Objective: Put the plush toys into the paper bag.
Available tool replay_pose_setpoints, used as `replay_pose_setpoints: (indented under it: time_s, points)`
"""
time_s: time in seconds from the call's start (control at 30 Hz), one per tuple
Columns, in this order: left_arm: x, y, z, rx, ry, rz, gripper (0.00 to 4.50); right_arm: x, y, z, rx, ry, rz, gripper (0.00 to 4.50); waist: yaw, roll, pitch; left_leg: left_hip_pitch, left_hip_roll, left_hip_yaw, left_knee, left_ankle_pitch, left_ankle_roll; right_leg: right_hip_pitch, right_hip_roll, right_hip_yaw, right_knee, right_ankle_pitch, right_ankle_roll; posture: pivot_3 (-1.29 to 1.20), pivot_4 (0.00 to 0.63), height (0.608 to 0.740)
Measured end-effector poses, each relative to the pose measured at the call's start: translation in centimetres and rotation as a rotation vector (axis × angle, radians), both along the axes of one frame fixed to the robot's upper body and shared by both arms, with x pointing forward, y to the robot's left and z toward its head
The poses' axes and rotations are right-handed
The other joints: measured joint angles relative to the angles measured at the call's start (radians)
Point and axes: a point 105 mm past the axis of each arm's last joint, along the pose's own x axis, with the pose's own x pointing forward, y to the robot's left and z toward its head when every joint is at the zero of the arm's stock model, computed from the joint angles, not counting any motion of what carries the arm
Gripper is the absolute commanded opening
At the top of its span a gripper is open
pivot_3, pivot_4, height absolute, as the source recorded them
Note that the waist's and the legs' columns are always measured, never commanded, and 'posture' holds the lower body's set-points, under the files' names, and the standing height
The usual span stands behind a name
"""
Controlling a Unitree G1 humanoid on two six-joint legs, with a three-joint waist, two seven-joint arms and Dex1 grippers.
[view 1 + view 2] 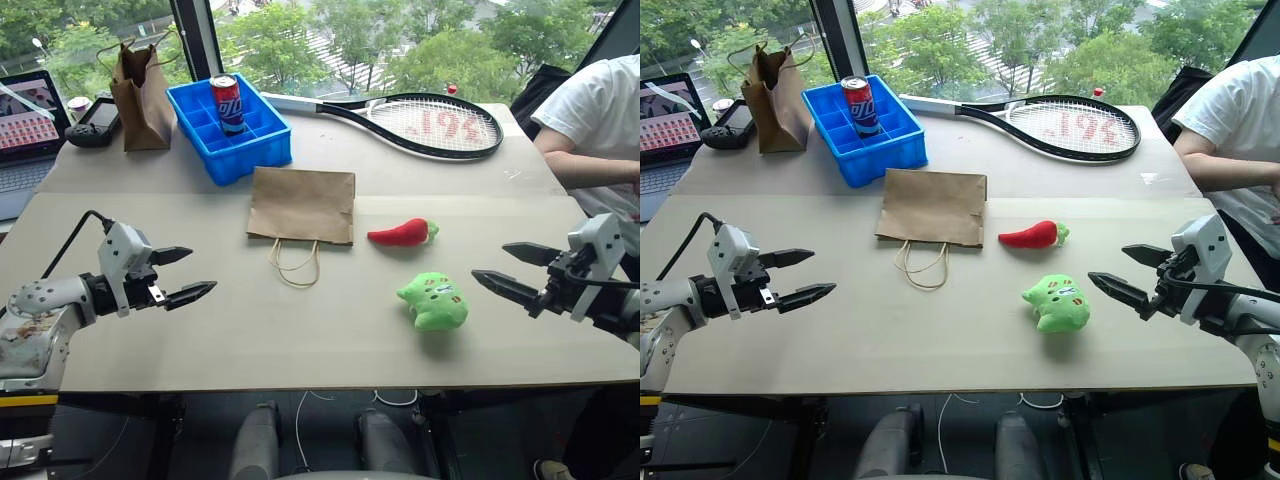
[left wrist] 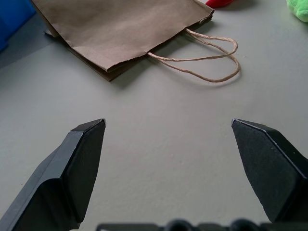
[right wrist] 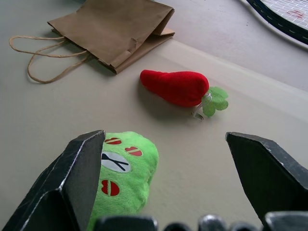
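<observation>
Left eye view takes in a pale grey table [image 1: 330, 330] made of two boards, with a seam running left to right across its middle, set before a tall window full of green trees. At the far left corner an open laptop [image 1: 25, 130] sits beside a dark handheld device [image 1: 93, 122]. Next to them stands a narrow upright brown bag [image 1: 141, 95], and right of that a blue compartment tray [image 1: 232, 130] with a red and blue drink can [image 1: 228, 103] standing in one of its far cells.

Over the near left part of the table hangs the left gripper [image 1: 185, 275], its two black fingers spread wide with nothing between them, pointing toward the middle.

The paper bag [image 1: 301, 205] lies flat near the table's centre, just near of the tray, its twine handles [image 1: 295, 262] looping toward the near edge. Far beyond it a black tennis racket [image 1: 430, 122] lies across the far board.

Right of the bag, apart from it, the red chili toy [image 1: 400, 233] lies on its side, green stem to the right. Nearer and slightly right, the green spotted toy [image 1: 434, 301] rests on the table, apart from the chili.

The right gripper [image 1: 503, 268] hovers over the near right side, fingers wide apart and empty, aimed at the green toy without touching it. A person in a white shirt [image 1: 600, 110] sits at the far right edge.
</observation>
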Motion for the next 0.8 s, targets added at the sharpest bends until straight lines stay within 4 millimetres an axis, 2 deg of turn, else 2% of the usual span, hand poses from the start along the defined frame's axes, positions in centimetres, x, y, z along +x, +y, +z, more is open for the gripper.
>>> replay_pose_setpoints:
  time_s: [0.07, 0.13, 0.23, 0.3, 0.43, 0.53, 0.67, 0.8]
  points:
    - [0.0, -0.1, 0.0, -0.003, 0.002, -0.006, 4.50, 0.0, 0.0, 0.0, 0.001, 0.001, 0.002, 4.45, 0.000, 0.000, 0.000, 0.000, 0.000, 0.000, 0.000, 0.000, 0.000, 0.000, 0.000, 0.000, 0.000, 0.000, 0.000, 0.00, 0.150, 0.731]
    - [0.1, -1.3, 1.6, -0.052, 0.015, -0.109, 4.50, -0.3, 0.7, 0.4, 0.000, 0.026, 0.040, 4.45, 0.004, -0.002, 0.001, -0.002, 0.000, 0.000, 0.001, 0.000, 0.000, -0.002, 0.000, 0.000, 0.002, 0.000, 0.000, 0.00, 0.150, 0.731]
    - [0.2, -3.7, 6.1, 0.022, -0.078, -0.329, 4.50, -1.5, 4.8, 3.6, -0.046, 0.005, 0.241, 4.45, 0.004, -0.001, 0.002, 0.000, 0.000, 0.000, 0.001, 0.000, 0.000, 0.000, 0.000, 0.000, 0.001, 0.000, 0.001, 0.00, 0.150, 0.731]
    - [0.3, -4.9, 7.1, 0.066, -0.110, -0.415, 4.50, -2.2, 6.8, 4.6, -0.057, 0.002, 0.331, 4.45, 0.004, -0.001, 0.001, 0.004, 0.000, 0.000, 0.001, 0.000, 0.000, 0.006, 0.000, 0.000, 0.000, 0.000, 0.001, 0.00, 0.150, 0.731]
    - [2.1, -7.9, 5.9, 0.102, -0.112, -0.557, 4.50, -2.9, 10.1, 3.8, -0.078, 0.074, 0.430, 4.45, 0.004, -0.001, 0.002, 0.001, 0.000, -0.001, 0.004, 0.001, 0.001, 0.005, 0.001, 0.000, 0.000, 0.000, 0.001, 0.00, 0.150, 0.731]
    - [3.6, -9.8, 4.9, 0.181, -0.149, -0.643, 4.50, -3.1, 12.1, 3.5, -0.101, 0.058, 0.477, 4.45, 0.009, -0.002, 0.002, -0.002, 0.000, -0.001, 0.006, 0.005, 0.008, 0.004, 0.001, 0.000, -0.001, 0.001, 0.000, 0.00, 0.150, 0.731]
    - [5.6, -11.3, 3.0, 0.272, -0.188, -0.700, 4.50, -2.8, 13.0, 3.0, -0.099, 0.045, 0.457, 4.45, 0.013, -0.002, 0.002, -0.012, 0.000, -0.002, 0.011, 0.006, 0.010, -0.004, 0.001, 0.000, 0.002, 0.004, -0.001, 0.00, 0.150, 0.731]
    - [6.5, -11.3, 0.2, 0.342, -0.159, -0.723, 4.50, -2.8, 12.9, 2.3, -0.109, 0.053, 0.412, 4.45, 0.012, -0.002, 0.002, -0.015, 0.000, -0.002, 0.014, 0.005, 0.012, -0.005, 0.001, 0.000, 0.002, 0.009, 0.008, 0.00, 0.150, 0.731]
